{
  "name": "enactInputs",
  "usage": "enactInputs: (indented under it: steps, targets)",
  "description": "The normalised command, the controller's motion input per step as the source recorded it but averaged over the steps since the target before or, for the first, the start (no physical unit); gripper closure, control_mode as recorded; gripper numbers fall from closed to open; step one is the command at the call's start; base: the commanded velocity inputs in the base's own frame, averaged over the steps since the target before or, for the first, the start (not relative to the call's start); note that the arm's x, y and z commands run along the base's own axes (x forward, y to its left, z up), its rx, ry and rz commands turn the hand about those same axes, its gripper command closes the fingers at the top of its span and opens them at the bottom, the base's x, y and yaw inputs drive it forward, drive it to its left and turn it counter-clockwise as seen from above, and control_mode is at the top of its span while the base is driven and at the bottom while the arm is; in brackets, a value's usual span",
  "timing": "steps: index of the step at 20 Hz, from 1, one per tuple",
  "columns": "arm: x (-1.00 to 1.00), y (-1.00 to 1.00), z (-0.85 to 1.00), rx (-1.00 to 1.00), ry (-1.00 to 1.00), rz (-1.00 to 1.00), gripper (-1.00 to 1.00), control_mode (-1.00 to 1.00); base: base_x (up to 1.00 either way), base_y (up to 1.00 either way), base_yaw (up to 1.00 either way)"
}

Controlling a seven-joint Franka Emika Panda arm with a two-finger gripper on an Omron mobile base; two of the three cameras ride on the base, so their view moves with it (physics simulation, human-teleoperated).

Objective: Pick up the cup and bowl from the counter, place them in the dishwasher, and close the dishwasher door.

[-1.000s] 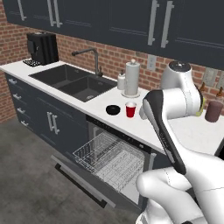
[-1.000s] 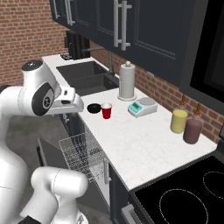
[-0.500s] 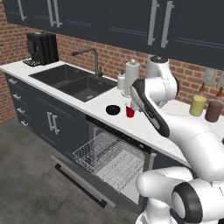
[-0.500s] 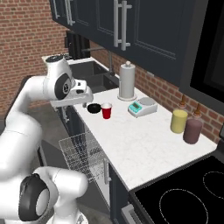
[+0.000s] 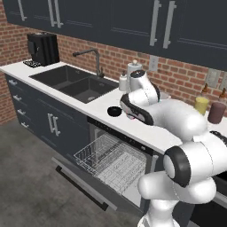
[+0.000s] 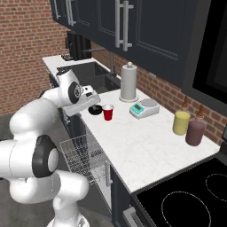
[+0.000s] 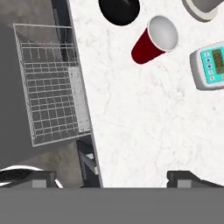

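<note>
While my gripper [image 7: 111, 177] hangs high over the white marble-look counter [image 7: 144, 122], its dark fingertips [image 7: 183, 177] sit wide apart, holding nothing. Ahead, the small red tapered cup [image 7: 154, 41] stands upright, just beside the shallow black bowl [image 7: 119, 9]. Left of the counter edge, the dishwasher's silver wire rack [image 7: 50, 87] is pulled out over the dropped dark grey door [image 5: 84, 186].

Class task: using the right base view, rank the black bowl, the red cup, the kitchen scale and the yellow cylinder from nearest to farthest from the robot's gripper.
1. Red cup, nearest the gripper.
2. Black bowl, just past the cup.
3. Kitchen scale, further along, nearer the brick wall.
4. Yellow cylinder, far end, beside the maroon cylinder.
</note>
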Motion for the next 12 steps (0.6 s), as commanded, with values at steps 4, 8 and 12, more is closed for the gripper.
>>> enactInputs:
  steps: [4, 8, 12]
  targets:
    - [0.86, -0.19, -0.37, -0.08, 0.00, 0.15, -1.00, -1.00, 0.00, 0.00, 0.00]
    - [0.84, -0.07, -0.12, -0.01, 0.00, 0.03, -1.00, -1.00, 0.00, 0.00, 0.00]
    - [0.75, -0.01, -0.15, -0.01, 0.00, 0.00, -1.00, -1.00, 0.00, 0.00, 0.00]
